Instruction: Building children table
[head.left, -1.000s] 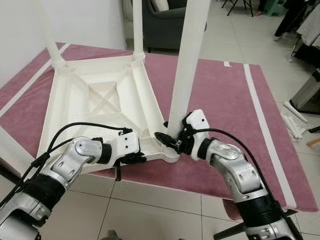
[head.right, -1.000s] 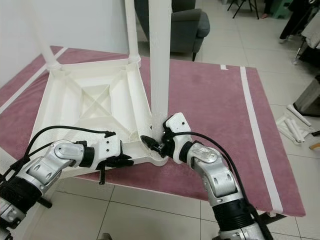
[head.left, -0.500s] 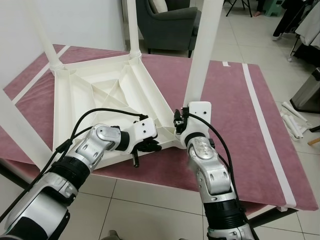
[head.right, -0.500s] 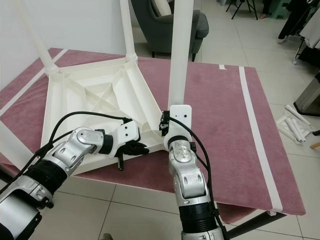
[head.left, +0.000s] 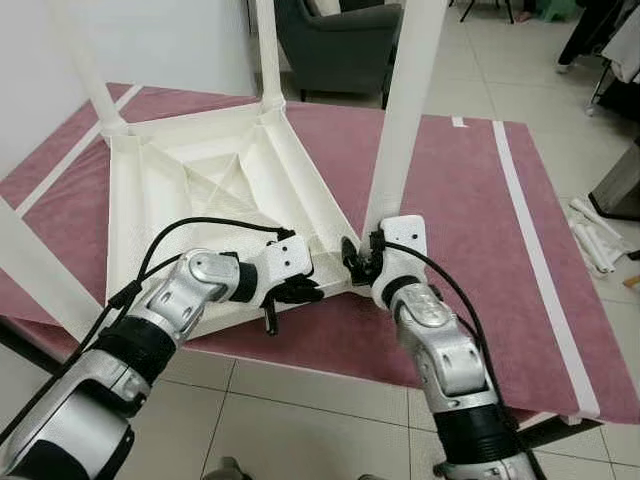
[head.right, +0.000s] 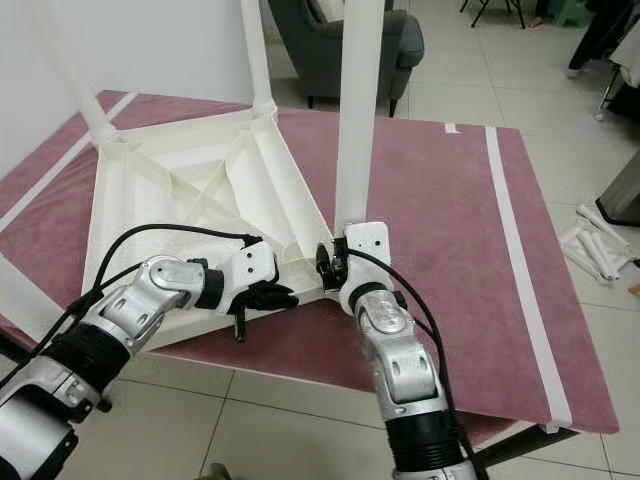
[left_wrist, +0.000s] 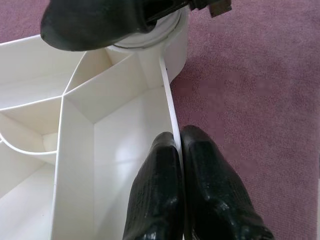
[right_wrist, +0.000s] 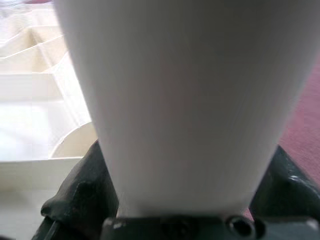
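Tabletop (head.left: 200, 190), white plastic, is lying upside down on a pinkish-red mat (head.left: 470, 200), so you're looking straight into all the ribbing underneath. From the middle of the left eye view it fills roughly the 9 to 12 o'clock area. It's already got legs standing up at the far corners: one far leg (head.left: 268, 50) at about 12 o'clock and another leg (head.left: 85, 65) at about 10 o'clock.

The near corner, just about dead center, is where the action is. The front leg (head.left: 400, 110) stands upright in that corner's socket and runs off past the top edge. The right gripper (head.left: 362, 262) is wrapped around the very bottom of that leg, with a black finger on either side of it. In the right wrist view the leg (right_wrist: 185, 100) sits squarely between the two black fingers (right_wrist: 80, 195), so it's clamped on.

The left gripper (head.left: 300, 292) is at about 8 o'clock from that corner, pinching the thin outer wall of the tabletop. The left wrist view shows it really clearly: the two fingertips (left_wrist: 160, 190) are squeezed together with the white rim (left_wrist: 170, 107) sandwiched between them.

Around it all, a dark grey armchair (head.left: 335, 40) sits past the mat at 12 o'clock on a tiled floor (head.left: 290, 410), and a white stripe (head.left: 535, 250) runs down the mat at 3 o'clock.
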